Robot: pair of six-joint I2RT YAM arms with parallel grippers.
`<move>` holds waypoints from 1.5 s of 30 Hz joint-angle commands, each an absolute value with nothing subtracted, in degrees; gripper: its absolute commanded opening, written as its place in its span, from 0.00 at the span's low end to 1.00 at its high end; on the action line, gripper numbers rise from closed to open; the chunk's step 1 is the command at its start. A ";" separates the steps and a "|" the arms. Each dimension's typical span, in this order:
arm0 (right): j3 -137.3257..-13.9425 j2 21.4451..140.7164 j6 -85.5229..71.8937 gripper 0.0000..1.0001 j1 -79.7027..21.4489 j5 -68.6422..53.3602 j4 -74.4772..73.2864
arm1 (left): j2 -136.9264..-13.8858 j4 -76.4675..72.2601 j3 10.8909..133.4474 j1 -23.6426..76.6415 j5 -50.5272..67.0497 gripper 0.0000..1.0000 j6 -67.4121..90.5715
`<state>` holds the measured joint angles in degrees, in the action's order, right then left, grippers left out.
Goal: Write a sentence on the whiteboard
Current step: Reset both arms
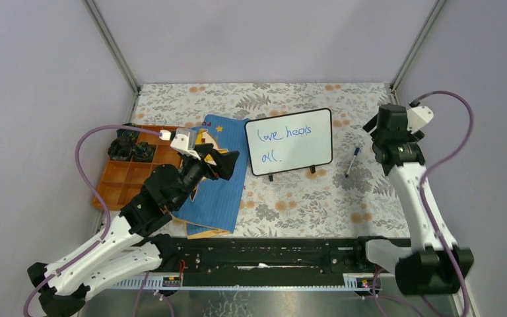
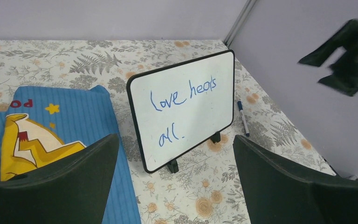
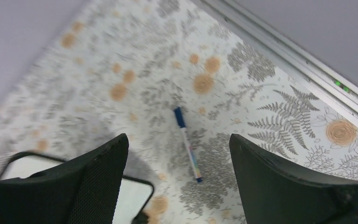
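Two sets of fingers: left fingers (image 2: 74, 172) spread wide, empty; right fingers (image 3: 88, 177) wide apart too, gripping nothing.
Pen (image 3: 187, 142): lies loose on the surface (image 1: 304, 205), just right of the board.
Whiteboard (image 1: 297, 155): stands upright mid-surface, on its feet.
Progress: the sentence (image 2: 182, 93), "love heals all.", looks complete; little seems left.
Views: left wrist reads the writing; right wrist catches only a board corner.

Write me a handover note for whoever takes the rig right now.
Left gripper: open, empty, above the blue cloth book.
Right gripper: open, empty, over the marker.
Whiteboard stands upright mid-table; marker lies on the table to its right.
Done: the sentence "love heals all." is written on it.
Left: likely only parking both arms.
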<state>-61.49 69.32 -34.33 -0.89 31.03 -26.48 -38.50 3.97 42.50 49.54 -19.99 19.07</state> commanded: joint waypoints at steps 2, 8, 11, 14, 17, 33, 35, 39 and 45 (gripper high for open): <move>-63.32 56.74 -31.78 0.86 -12.63 39.92 -24.53 | -39.55 2.05 42.11 50.45 -24.62 0.99 19.53; -66.12 52.65 -22.30 0.85 -42.26 57.73 -22.47 | -42.20 2.00 42.84 51.16 -26.60 0.99 20.59; -62.53 52.73 -11.97 0.86 -55.56 66.32 -12.33 | -43.31 1.30 43.14 51.70 -28.34 0.99 22.53; -58.60 54.39 -0.76 0.93 -63.39 69.84 -2.52 | -45.11 3.06 44.21 52.22 -32.40 0.99 25.48; -56.19 54.34 -5.97 0.96 -63.73 64.61 -4.01 | -47.92 5.93 46.13 52.64 -37.18 0.99 27.02; -58.46 56.09 -12.26 1.00 -50.36 36.02 0.60 | -46.46 11.92 50.14 53.54 -44.24 0.99 31.15; -57.55 54.56 -8.18 1.00 -50.43 34.32 8.53 | -45.94 14.77 53.41 53.56 -45.87 0.99 32.08; -62.67 55.53 -3.44 1.00 -50.44 32.89 9.63 | -48.43 21.06 62.53 53.53 -45.88 0.99 29.33; -65.20 56.86 -2.48 1.00 -50.43 36.16 8.95 | -49.66 18.58 63.93 53.53 -45.07 0.99 25.15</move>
<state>-64.84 58.02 -4.80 -50.52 35.38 5.58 -48.64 17.72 64.05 53.21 -43.16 27.86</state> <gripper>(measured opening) 0.995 0.987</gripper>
